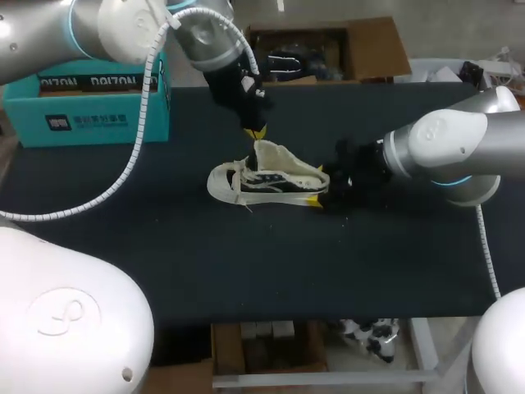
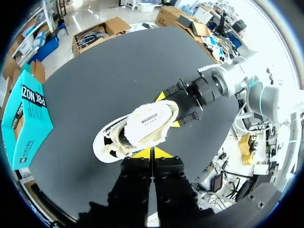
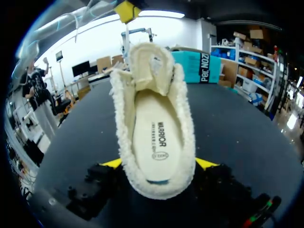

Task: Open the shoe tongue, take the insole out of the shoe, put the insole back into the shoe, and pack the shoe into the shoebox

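One gripper holds our fleece-lined shoe (image 1: 267,180) mid-table: our left gripper (image 1: 254,133) hovers above the raised tongue (image 1: 267,152), our right gripper (image 3: 159,164) clamps the heel (image 3: 156,187); the insole (image 3: 156,137) lies inside.

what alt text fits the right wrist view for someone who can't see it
A cream fleece-lined shoe seen from the heel, insole inside, held at both sides of the heel by the right pincer. The left pincer hovers above the upright tongue; a teal shoebox stands behind.
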Available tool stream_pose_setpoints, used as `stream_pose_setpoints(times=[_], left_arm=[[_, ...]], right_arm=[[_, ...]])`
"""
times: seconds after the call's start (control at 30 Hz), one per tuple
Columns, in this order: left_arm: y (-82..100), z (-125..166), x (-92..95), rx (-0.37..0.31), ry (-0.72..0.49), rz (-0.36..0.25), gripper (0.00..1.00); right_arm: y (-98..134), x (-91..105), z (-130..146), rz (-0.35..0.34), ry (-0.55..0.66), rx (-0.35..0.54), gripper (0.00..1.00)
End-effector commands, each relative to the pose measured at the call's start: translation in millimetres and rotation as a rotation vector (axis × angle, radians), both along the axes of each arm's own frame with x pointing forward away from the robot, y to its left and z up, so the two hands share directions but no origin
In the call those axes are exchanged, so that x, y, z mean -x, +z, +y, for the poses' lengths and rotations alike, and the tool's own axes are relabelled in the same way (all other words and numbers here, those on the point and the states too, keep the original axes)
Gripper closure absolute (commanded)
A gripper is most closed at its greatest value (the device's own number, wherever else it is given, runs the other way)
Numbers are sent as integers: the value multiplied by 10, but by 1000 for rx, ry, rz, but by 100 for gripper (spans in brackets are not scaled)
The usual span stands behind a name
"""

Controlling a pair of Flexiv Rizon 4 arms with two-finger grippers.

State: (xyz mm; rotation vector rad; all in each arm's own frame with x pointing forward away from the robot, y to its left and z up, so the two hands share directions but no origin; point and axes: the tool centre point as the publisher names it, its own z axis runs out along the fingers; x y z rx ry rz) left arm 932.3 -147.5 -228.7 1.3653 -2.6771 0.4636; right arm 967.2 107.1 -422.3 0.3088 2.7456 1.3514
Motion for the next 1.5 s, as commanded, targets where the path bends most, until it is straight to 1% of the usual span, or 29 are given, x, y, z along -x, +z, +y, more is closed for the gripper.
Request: stream_pose_setpoints(times=[0.03, 0.07, 0.53, 0.57, 0.6, 0.67, 0.73, 0.77, 0.8, 0.93, 1.03, 1.13, 1.27, 1.37, 1.5], left_arm=[[122, 118, -15, 6, -991, 129, 100], [156, 126, -62, -35, -809, 119, 100], [156, 126, -62, -35, -809, 119, 100], [120, 65, -81, -77, -866, 96, 100], [84, 3, -93, -84, -896, 96, 100], [2, -127, -110, -153, -933, 66, 100], [-74, -232, -140, -167, -959, 48, 100], [-120, -273, -145, -191, -966, 21, 100], [-168, -307, -146, -194, -985, 8, 100], [-321, -349, -197, -224, -1048, -62, 100], [-416, -342, -225, -232, -1112, -96, 100], [-511, -328, -266, -230, -1146, -101, 100], [-658, -294, -293, -202, -1188, -89, 100], [-768, -269, -266, -190, -1207, -85, 100], [-892, -242, -202, -188, -1216, -95, 100]], right_arm=[[-31, 6, 3, -2, 1, -2, 100], [-31, 6, 3, -2, 1, -2, 100], [-31, 6, 3, -2, 1, -2, 100], [-31, 6, 3, -2, 1, -2, 100], [-31, 6, 3, -2, 1, -2, 100], [-31, 6, 3, -2, 1, -2, 100], [-31, 6, 3, -2, 1, -2, 100], [-31, 6, 3, -2, 1, -2, 100], [-31, 6, 3, -2, 1, -2, 100], [-31, 6, 3, -2, 1, -2, 100], [-31, 6, 3, -2, 1, -2, 100], [-31, 6, 3, -2, 1, -2, 100], [-31, 6, 3, -2, 1, -2, 100], [-31, 6, 3, -2, 1, -2, 100], [-31, 6, 3, -2, 1, -2, 100]])
